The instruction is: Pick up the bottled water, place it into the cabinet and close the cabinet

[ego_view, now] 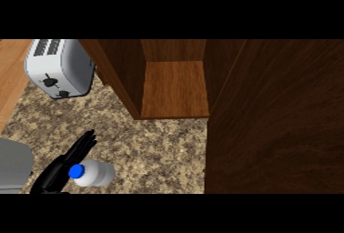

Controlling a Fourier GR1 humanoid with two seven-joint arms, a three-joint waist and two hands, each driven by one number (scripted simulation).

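The bottled water (96,174) stands upright on the speckled counter at the lower left, a white bottle with a blue cap (77,171), seen from above. My left hand (64,168) lies along the bottle's left side, fingers straight and pointing up the picture, open and not curled round it. Whether it touches the bottle is unclear. The wooden cabinet (174,86) stands open in the upper middle, its brown shelf bare. My right hand shows nowhere.
A silver toaster (59,68) sits at the upper left on the counter. A broad dark wood panel (275,118), apparently the cabinet's open door, fills the right side. Speckled counter (154,150) stretches between the bottle and the cabinet. A grey forearm (13,166) fills the lower left corner.
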